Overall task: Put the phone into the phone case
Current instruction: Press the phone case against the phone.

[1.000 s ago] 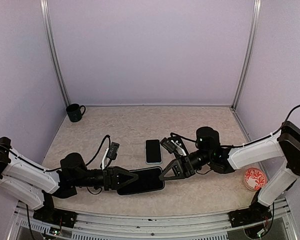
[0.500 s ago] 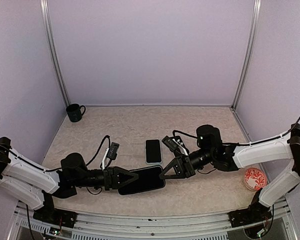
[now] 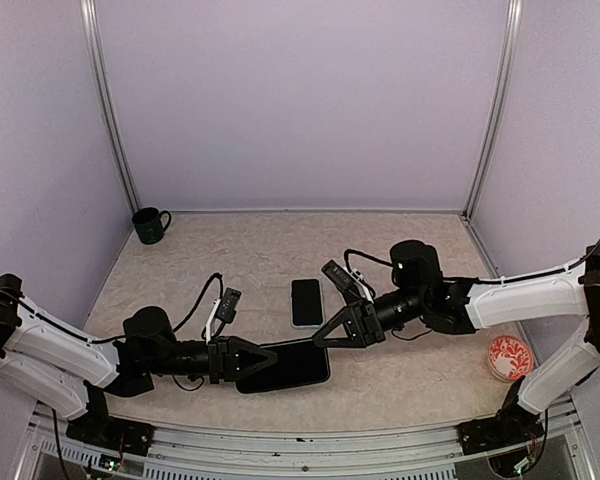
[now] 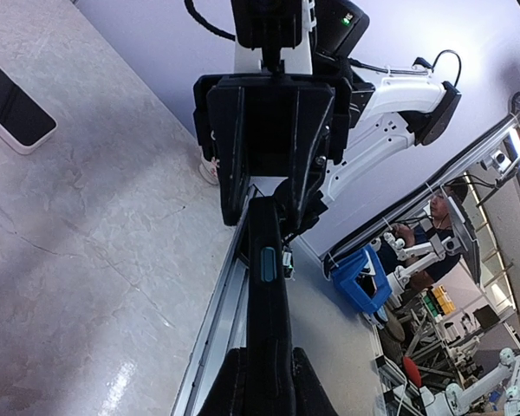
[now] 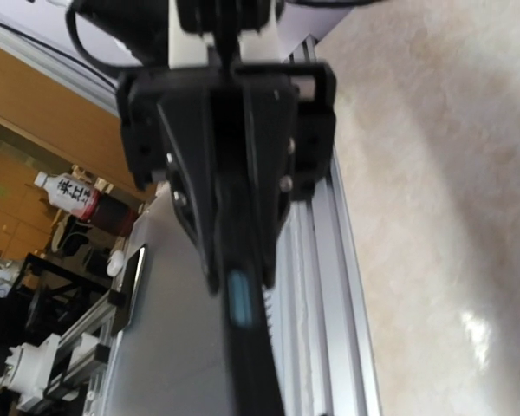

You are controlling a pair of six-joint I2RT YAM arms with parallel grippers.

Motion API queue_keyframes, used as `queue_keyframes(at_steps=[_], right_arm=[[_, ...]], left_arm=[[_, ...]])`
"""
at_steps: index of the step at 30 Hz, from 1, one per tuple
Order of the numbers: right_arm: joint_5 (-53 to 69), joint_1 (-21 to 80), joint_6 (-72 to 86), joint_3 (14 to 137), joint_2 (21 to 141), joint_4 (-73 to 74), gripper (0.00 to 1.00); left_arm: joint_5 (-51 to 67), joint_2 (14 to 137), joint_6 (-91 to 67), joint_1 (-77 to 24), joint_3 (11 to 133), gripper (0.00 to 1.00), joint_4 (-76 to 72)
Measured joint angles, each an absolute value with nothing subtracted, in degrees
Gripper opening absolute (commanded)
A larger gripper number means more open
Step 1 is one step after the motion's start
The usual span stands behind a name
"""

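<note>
Phone case: the phone case (image 3: 285, 365) is a flat, dark, glossy slab with rounded corners. It is lifted above the table (image 3: 280, 250), near the front edge, between the two arms. From the left wrist it shows edge-on as a thin black bar (image 4: 267, 312) with a small blue-green button on its side. The same edge and blue mark (image 5: 241, 329) show from the right wrist.

Phone: the phone (image 3: 306, 302) is a smaller black rectangle with a pale rim. It lies flat on the table, screen up, just behind the case and apart from it. The left wrist view shows it at the upper left (image 4: 13, 104).

Left gripper: the left gripper (image 3: 248, 360) is closed tight on the left end of the phone case, its fingers (image 4: 234, 386) pressing the thin edge from both sides.

Right gripper: the right gripper (image 3: 325, 338) is at the right end of the case. Its jaws stand a little apart around the edge; I cannot tell if they press on it.

Mug: a dark mug (image 3: 150, 225) stands upright in the far left corner of the table. I cannot see its inside.

Dish: a small round dish (image 3: 509, 357) with a red and white pattern sits near the right edge, by the right arm.
</note>
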State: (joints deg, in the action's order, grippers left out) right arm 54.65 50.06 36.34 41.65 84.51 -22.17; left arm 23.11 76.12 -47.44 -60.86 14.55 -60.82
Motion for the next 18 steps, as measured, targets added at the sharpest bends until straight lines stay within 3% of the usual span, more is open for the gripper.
queue_keyframes(at_steps=[8,14,18], right_arm=[[53.23,50.06,34.09,45.01,84.51,-18.81,0.19],[52.84,50.06,32.38,45.21,84.51,-15.70,0.26],[52.69,50.06,31.11,45.21,84.51,-13.91,0.25]], left_arm=[[23.75,76.36,-47.42,-60.97,14.55,0.00,-60.82],[23.70,76.36,-47.29,-60.97,14.52,0.00,-60.73],[23.68,76.36,-47.20,-60.97,14.52,0.00,-60.55]])
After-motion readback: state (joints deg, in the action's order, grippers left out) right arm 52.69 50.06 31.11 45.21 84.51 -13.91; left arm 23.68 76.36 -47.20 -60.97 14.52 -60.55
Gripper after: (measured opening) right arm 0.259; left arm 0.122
